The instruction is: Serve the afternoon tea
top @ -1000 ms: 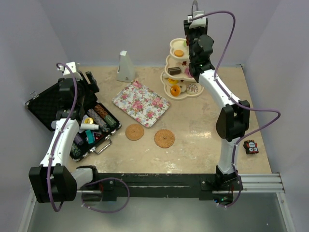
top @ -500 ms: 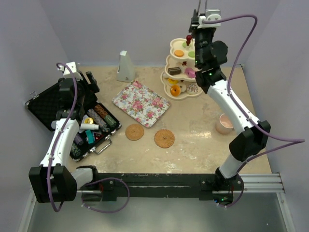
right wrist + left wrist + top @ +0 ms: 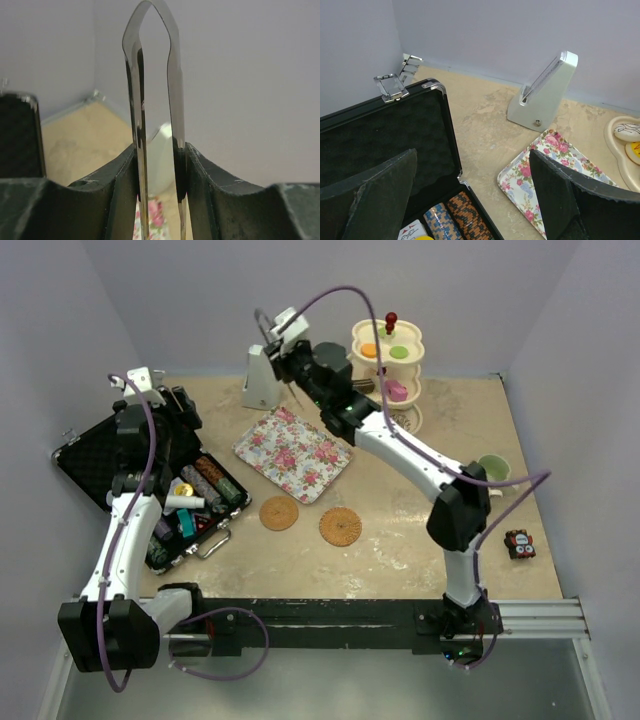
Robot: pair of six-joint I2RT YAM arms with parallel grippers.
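The cream three-tier stand [image 3: 388,365] with its red knob [image 3: 390,317] is at the back right, holding small toy donuts and cakes such as an orange one [image 3: 369,350] and a pink one [image 3: 397,390]. A green mug [image 3: 492,468] sits to the right. Two woven coasters [image 3: 279,513] [image 3: 341,526] lie in the middle. My right gripper [image 3: 280,358] [image 3: 156,165] hangs near the grey pyramid-shaped object [image 3: 261,378], shut on metal tongs [image 3: 137,100] that stand upright between its fingers. My left gripper [image 3: 168,405] [image 3: 472,175] is open and holds nothing, over the black case [image 3: 380,135].
A floral tray [image 3: 293,453] [image 3: 540,165] lies between the case and the stand. The open black case [image 3: 140,475] holds poker chips and cards at the left. A small red and black toy [image 3: 519,544] sits near the right front. Walls close the back and sides.
My right arm has swung left from the stand to above the far end of the floral tray, carrying the tongs. The left arm has stayed put.
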